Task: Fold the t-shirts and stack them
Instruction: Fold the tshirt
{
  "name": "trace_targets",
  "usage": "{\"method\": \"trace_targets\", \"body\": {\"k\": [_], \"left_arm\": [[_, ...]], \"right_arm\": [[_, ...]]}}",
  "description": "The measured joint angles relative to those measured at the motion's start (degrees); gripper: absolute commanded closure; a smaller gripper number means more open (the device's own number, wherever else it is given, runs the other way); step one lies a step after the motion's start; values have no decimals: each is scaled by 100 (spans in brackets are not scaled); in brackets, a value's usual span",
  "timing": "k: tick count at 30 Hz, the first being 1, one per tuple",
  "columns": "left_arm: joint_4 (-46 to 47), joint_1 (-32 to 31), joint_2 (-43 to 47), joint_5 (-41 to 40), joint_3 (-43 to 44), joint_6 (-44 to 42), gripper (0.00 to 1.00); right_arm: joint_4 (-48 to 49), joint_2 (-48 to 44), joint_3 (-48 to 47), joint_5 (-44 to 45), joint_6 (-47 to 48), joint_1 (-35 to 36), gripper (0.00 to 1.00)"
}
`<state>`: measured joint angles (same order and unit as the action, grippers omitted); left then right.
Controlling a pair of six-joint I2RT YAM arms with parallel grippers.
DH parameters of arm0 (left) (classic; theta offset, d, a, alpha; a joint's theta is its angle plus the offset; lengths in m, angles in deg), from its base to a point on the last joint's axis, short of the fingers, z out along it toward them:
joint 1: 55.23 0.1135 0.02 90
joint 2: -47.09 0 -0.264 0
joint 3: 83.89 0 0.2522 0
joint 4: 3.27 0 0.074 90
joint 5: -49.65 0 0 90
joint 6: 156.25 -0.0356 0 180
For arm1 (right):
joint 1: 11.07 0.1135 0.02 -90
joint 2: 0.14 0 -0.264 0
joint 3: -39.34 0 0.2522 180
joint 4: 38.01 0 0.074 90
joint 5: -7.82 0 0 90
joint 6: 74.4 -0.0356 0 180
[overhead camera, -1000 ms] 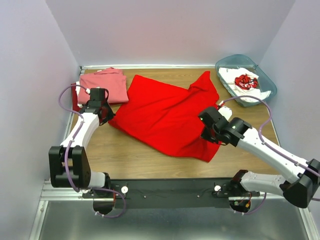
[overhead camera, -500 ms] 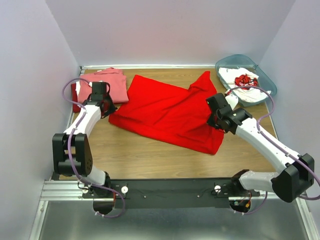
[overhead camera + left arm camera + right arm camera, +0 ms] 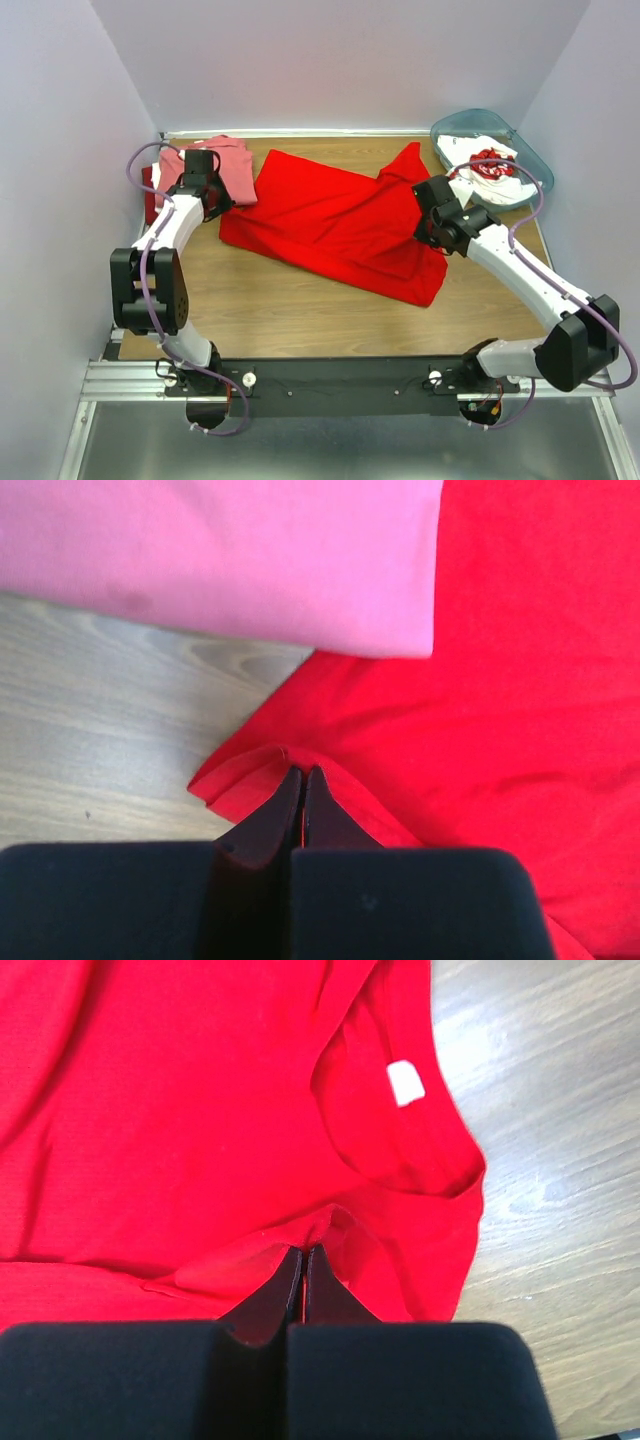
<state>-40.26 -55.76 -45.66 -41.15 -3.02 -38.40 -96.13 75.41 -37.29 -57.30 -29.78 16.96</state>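
Red t-shirt (image 3: 340, 225) lies spread out and rumpled on the bench (image 3: 280, 310). Left hand (image 3: 303, 775) is pinched shut on its corner, just beside the folded pink t-shirt (image 3: 220, 560). Right hand (image 3: 303, 1253) is pinched shut on cloth just below the collar (image 3: 450, 1165). Fabric looks light and limp and will likely sag and bunch. Grip corners, keep it taut.

Left arm (image 3: 170, 228), right arm (image 3: 520, 275): white shells, black joints!
Lilac cables (image 3: 541, 195) loop off both arms, the black base rail (image 3: 330, 385) carries pale round fittings, and the left gripper (image 3: 303, 777) shows black, tapering, wedge-shaped fingers (image 3: 270, 815) on a boxy black body.
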Motion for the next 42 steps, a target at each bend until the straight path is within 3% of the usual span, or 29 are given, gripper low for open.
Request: {"method": "trace_targets", "body": {"k": [17, 20, 21, 23, 24, 26, 29, 30, 31, 34, 39, 42], "left_arm": [[2, 122, -699, 264, 444, -195, 100], [0, 122, -859, 306, 553, -282, 92], [0, 122, -898, 310, 579, -308, 89], [0, 122, -975, 339, 649, -376, 59], [0, 122, -999, 372, 680, -446, 39], [2, 122, -1008, 415, 721, -503, 26], [26, 122, -997, 448, 758, -590, 18], [26, 122, -990, 448, 756, -640, 15], [26, 122, -979, 448, 752, -684, 14], [72, 122, -822, 437, 601, -804, 11], [153, 122, -195, 407, -2, -962, 11], [243, 133, 111, 404, -448, -968, 11]], "right_arm": [[50, 286, -181, 17, 369, -238, 99], [70, 431, -264, 15, 428, -269, 100], [98, 470, -282, 15, 450, -284, 99], [125, 577, -363, 13, 501, -319, 99], [133, 638, -415, 9, 522, -334, 99], [184, 817, -551, -31, 577, -380, 98], [330, 1193, -809, -146, 649, -487, 56], [393, 1364, -892, -225, 706, -557, 28], [424, 1484, -955, -315, 715, -619, 19], [549, 1860, -1110, -638, 772, -907, 8], [640, 1818, -901, -955, 737, -1231, 8], [728, 1392, -225, -1141, 612, -1314, 8]]}}
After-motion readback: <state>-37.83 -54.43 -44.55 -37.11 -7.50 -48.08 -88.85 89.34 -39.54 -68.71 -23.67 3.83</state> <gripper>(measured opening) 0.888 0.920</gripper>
